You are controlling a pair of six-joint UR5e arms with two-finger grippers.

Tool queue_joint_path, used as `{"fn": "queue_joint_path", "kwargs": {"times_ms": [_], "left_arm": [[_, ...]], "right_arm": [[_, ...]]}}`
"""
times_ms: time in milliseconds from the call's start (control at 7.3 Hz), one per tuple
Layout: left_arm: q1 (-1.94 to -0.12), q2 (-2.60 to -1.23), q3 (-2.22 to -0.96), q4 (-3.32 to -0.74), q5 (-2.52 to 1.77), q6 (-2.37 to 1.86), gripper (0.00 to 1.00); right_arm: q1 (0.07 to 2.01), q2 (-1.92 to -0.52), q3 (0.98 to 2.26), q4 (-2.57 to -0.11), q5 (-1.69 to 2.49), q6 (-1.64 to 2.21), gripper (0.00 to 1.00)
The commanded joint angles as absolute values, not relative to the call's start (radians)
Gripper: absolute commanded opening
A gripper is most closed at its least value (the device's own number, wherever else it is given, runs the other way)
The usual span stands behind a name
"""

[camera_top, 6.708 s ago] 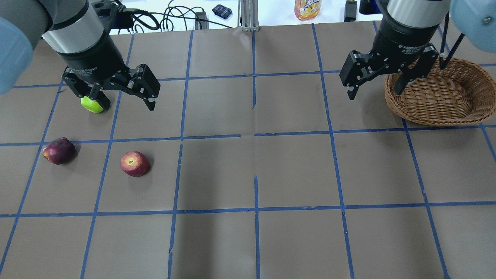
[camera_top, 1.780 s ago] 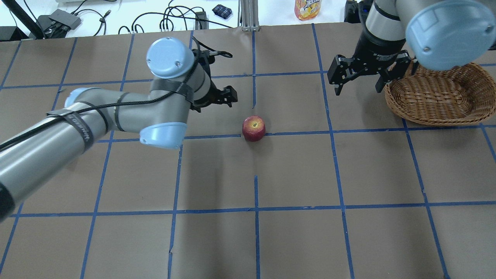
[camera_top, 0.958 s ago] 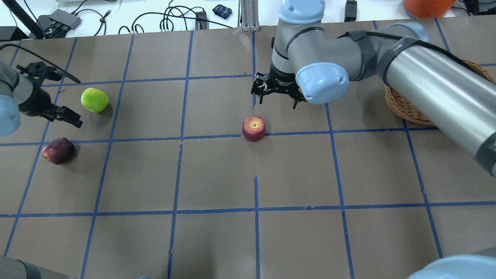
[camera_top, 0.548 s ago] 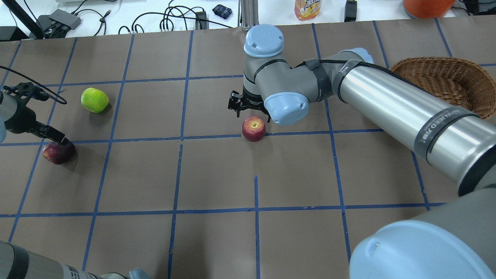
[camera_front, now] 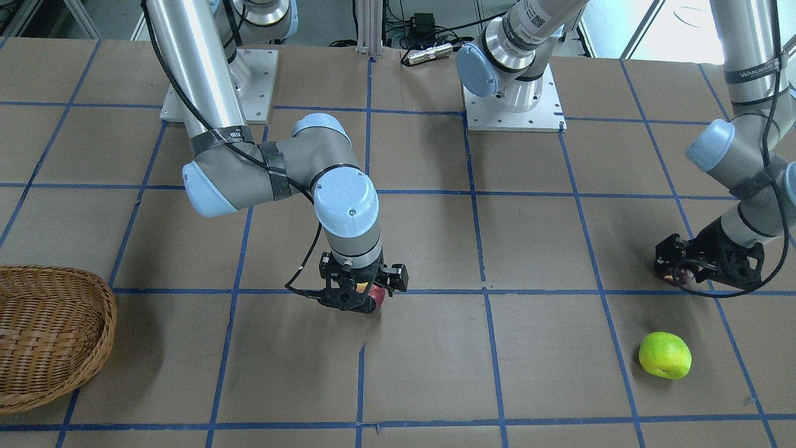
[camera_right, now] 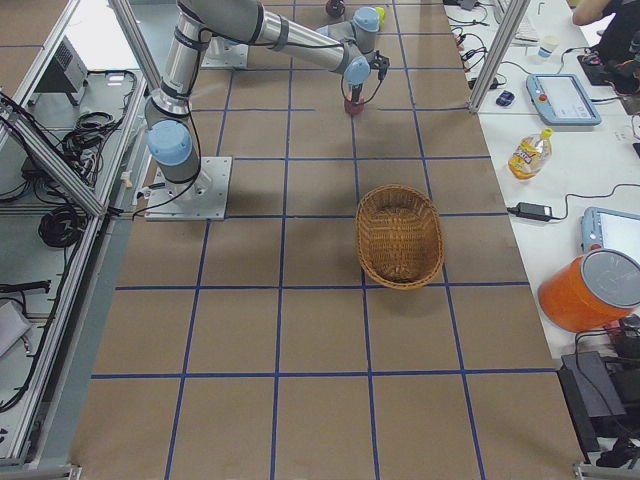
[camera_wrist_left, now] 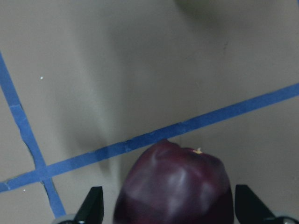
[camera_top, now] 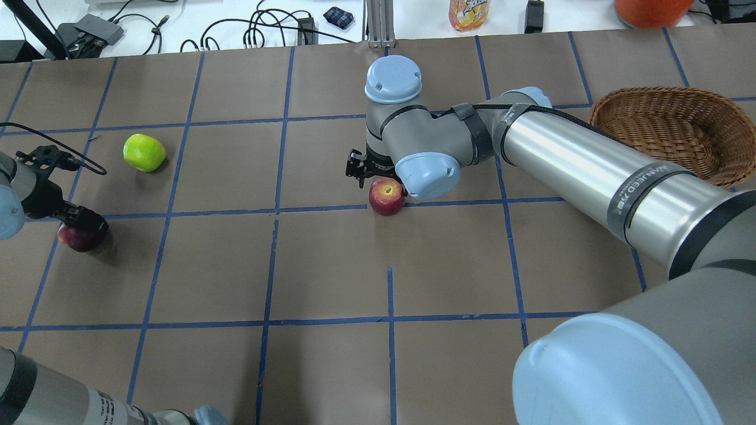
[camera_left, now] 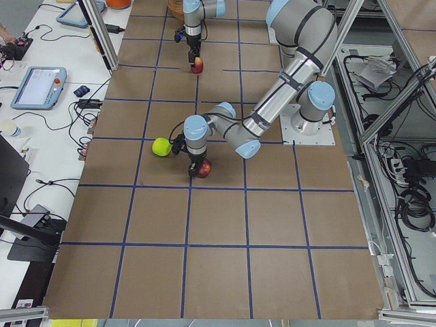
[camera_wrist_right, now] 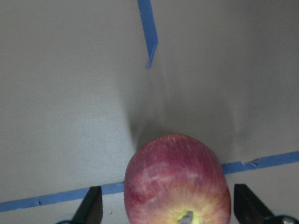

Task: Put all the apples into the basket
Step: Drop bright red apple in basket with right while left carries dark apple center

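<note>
Overhead view, bottom to top. Lower right corner: big blue-capped joint of the right arm [camera_top: 620, 378], its silver tube running up-left to frame centre. Table [camera_top: 331, 265] covered in brown paper with a blue tape grid [camera_top: 390, 319].

Left edge, mid-height: left gripper [camera_front: 687, 272] pointing down over the maroon apple [camera_top: 75, 239], which sits on the paper just below a horizontal tape line. Wrist view: fingers [camera_wrist_left: 93, 207] spread, one on each side of the apple, a thin gap on both sides, not clamped.

Frame centre: right gripper [camera_front: 364, 292] down over the red apple [camera_top: 387, 198], which sits on a horizontal tape line, yellow stem end facing up. Wrist view: fingertips [camera_wrist_right: 92, 205] wide apart and flanking the apple, gaps showing on both sides, no grasp.

Upper left: green apple [camera_top: 144, 152] alone on the paper, apart from both grippers, one grid row above the maroon one.

Upper right: basket [camera_top: 661, 92] near the right edge, partly hidden by the right arm tube. All three apples are outside it, well apart from it.

Top edge, beyond the table: black cables [camera_top: 266, 26], an orange-yellow drink pouch [camera_top: 468, 13], an orange container [camera_top: 649, 9].
</note>
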State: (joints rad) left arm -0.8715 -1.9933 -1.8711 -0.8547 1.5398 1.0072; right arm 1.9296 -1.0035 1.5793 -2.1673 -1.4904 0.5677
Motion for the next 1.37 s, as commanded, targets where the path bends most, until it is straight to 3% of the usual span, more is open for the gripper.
{"fn": "queue_joint_path", "kwargs": {"times_ms": [0, 137, 274, 411, 685, 958, 1232], "left_arm": [[-0.893, -1.942, -1.861, -0.955, 1.543, 0.914, 0.0], [-0.937, -1.884, -1.865, -1.042, 1.53, 0.796, 0.0], [-1.044, -1.834, -1.867, -1.086, 1.531, 0.635, 0.0], [-1.168, -1.807, -1.867, -1.086, 1.528, 0.483, 0.0], [-1.36, -1.828, -1.871, -1.082, 1.487, 0.189, 0.0], [-1.542, -1.888, -1.838, -0.906, 1.413, -0.164, 0.0], [-1.763, -1.959, -1.742, -0.858, 1.34, -0.513, 0.0]], "right_arm": [[1.93, -0.979, 1.583, -2.171, -1.493, 0.568, 1.0], [1.928, -0.968, 1.572, -2.171, -1.491, 0.565, 0.94], [1.924, -0.966, 1.571, -2.169, -1.49, 0.565, 0.28], [1.902, -0.98, 1.566, -2.155, -1.489, 0.555, 0.0], [1.8, -1.116, 1.542, -2.001, -1.482, 0.542, 0.0], [1.555, -1.231, 1.514, -1.783, -1.496, 0.33, 0.0], [1.294, -1.252, 1.502, -1.77, -1.554, 0.04, 0.0]]}}
